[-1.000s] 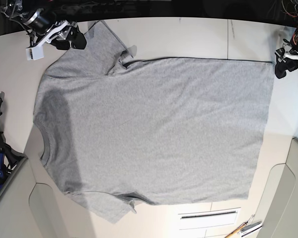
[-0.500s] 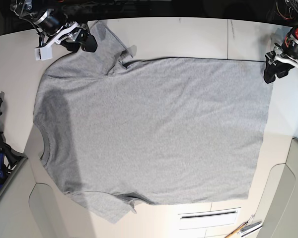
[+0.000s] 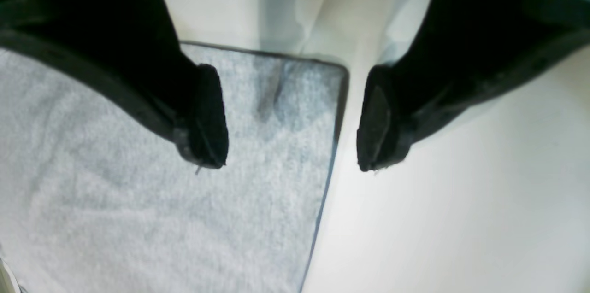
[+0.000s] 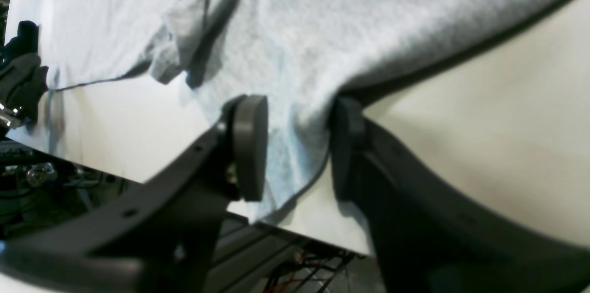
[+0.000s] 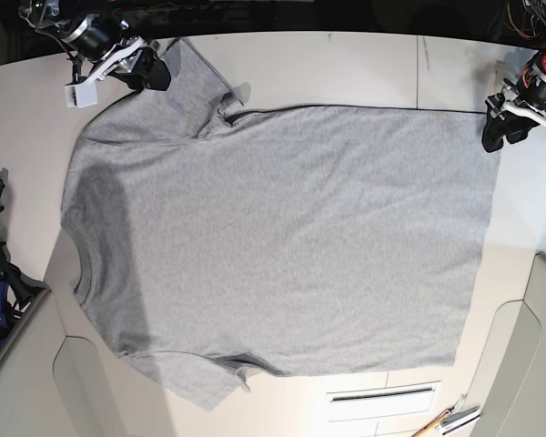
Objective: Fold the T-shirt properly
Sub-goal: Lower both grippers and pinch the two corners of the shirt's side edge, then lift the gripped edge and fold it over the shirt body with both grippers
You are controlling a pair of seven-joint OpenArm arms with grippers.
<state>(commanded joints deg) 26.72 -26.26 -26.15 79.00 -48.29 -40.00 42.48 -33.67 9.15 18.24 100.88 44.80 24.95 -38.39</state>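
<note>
On the desk (image 5: 346, 68) in the base view, the T-shirt (image 5: 282, 237) lies flat and spread out, with its plain grey side up. The neck is at the left side of this view and the bottom hem at the right side. One sleeve points to the far edge of the desk, the other to the near edge. My right end effector (image 5: 150, 71) is at the top left, at the edge of the far sleeve. My left end effector (image 5: 498, 133) is at the top right, just at the far corner of the hem.

In the left wrist view, my left end effector (image 3: 291, 120) is spread wide. One finger is over the grey cloth (image 3: 161, 201) and the other finger is over the bare desk (image 3: 461, 214). The corner of the T-shirt is between them, and its edge runs down between the two fingertips. I cannot tell if the fingertips touch the cloth or the desk.

In the right wrist view, my right end effector (image 4: 299, 145) has the sleeve edge (image 4: 295, 145) between its two fingers. The cloth hangs in the gap and rises a little there. One pad is beside the cloth and the other finger is over the sleeve. The fingers are apart and are not pressed on the cloth. The rest of the T-shirt (image 4: 368, 16) lies on the pale desk (image 4: 484, 145) behind.
</note>
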